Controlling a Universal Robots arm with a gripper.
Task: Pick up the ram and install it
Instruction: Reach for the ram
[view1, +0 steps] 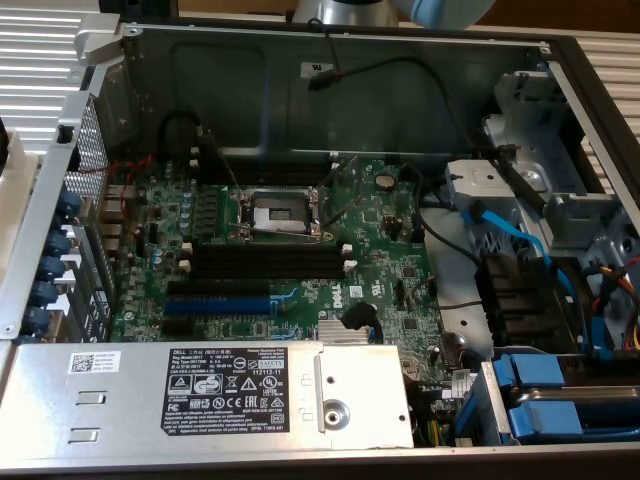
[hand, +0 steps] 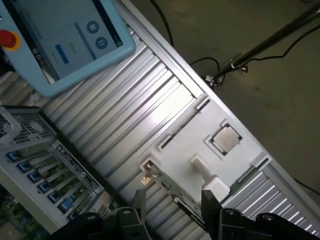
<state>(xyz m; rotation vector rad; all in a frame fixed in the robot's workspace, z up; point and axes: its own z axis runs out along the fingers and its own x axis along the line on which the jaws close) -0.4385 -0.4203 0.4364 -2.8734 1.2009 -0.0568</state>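
In the wrist view the ram (hand: 163, 181) is a long thin stick standing on edge in a white holder block (hand: 200, 145) on the ribbed metal table. My gripper (hand: 174, 204) is open well above it, with one dark finger (hand: 139, 206) on each side of the stick and a gap to both. Nothing is held. In the exterior view the black memory slots (view1: 268, 262) with white end clips lie bare on the green motherboard (view1: 380, 270), below the CPU socket (view1: 276, 211).
A square CPU chip (hand: 225, 138) sits in a pocket of the white holder. A teach pendant (hand: 60, 40) lies on the table beyond it. The computer case's rear ports (hand: 40, 172) are beside the holder. Inside the case are a blue expansion slot (view1: 215, 303), the power supply (view1: 240, 395) and blue cables (view1: 515, 235).
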